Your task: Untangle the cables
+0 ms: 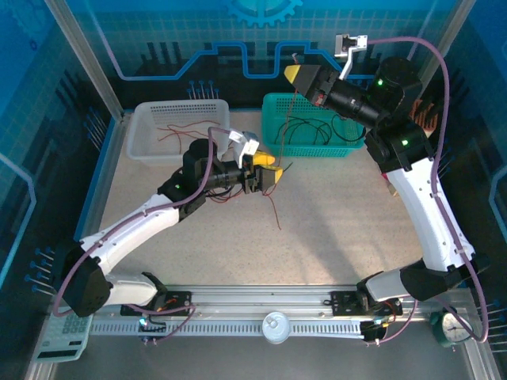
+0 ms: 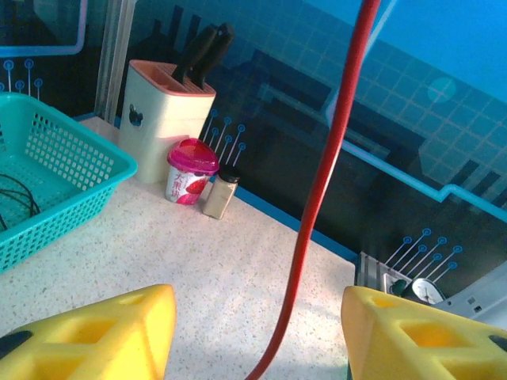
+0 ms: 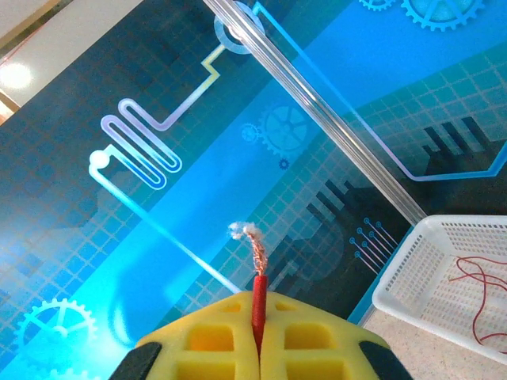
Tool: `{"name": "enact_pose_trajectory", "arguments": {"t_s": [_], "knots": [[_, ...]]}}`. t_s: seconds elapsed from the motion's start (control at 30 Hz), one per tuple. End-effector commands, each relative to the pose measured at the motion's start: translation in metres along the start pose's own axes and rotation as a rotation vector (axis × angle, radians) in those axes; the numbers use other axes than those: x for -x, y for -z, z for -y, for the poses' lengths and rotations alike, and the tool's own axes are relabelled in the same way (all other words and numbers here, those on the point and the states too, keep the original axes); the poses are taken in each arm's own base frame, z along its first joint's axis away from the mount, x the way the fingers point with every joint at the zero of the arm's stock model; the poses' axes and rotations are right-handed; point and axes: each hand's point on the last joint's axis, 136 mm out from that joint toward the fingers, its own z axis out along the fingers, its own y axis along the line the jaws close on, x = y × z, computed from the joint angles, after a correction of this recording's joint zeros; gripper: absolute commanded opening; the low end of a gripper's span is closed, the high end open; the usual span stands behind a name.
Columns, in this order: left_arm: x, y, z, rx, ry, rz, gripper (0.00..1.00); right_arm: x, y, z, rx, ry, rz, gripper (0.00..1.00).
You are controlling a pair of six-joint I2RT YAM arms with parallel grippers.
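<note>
Left arm [image 1: 135, 226], right arm [image 1: 424, 206]: white shells on the long links, black joint housings. Pale purple cords [image 1: 446, 87] loop along both. Small green lights [image 1: 405, 143] glow on the joints. Left pincer [image 1: 274, 169] and right pincer [image 1: 294, 74]: yellow moulded fingers [image 2: 95, 332] with hollow rectangular pockets, black bodies behind.

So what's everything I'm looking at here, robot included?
table: one, speckled beige, under everything.
white basket: one, white, far left.
red cables: a few, red, inside the white basket.
teal basket: one, teal, far middle.
black cables: several, black, inside the teal basket.
hanging cable: one, red, strung between both grippers.
knife block: one, cream, by the wall.
cup: one, pink lid, beside the block.
shaker: one, dark cap, beside the cup.
calculator: one, pale, near-left corner.
left gripper: yellow fingers, open around the hanging cable.
right gripper: yellow fingers, shut on its bare-tipped end.
</note>
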Motion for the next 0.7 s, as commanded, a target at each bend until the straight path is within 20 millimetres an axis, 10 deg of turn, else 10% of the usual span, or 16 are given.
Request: {"name": "enact_pose_trajectory", "arguments": {"t_s": [0.0,0.2,0.47,0.67], "knots": [[0.002,-0.009,0.001,-0.04,0.019,0.017,0.55,0.005,0.005,-0.014,0.023,0.032,0.023,0.0],[-0.004,-0.015,-0.001,-0.061,0.052,0.005,0.5,0.006,0.007,-0.016,0.02,0.041,0.025,0.0],[0.001,-0.019,0.0,-0.079,0.069,0.021,0.16,0.013,0.019,-0.008,0.001,0.034,0.053,0.0],[0.018,-0.009,0.0,-0.042,0.04,0.064,0.0,0.019,0.047,0.03,-0.104,0.013,0.105,0.0]]}}
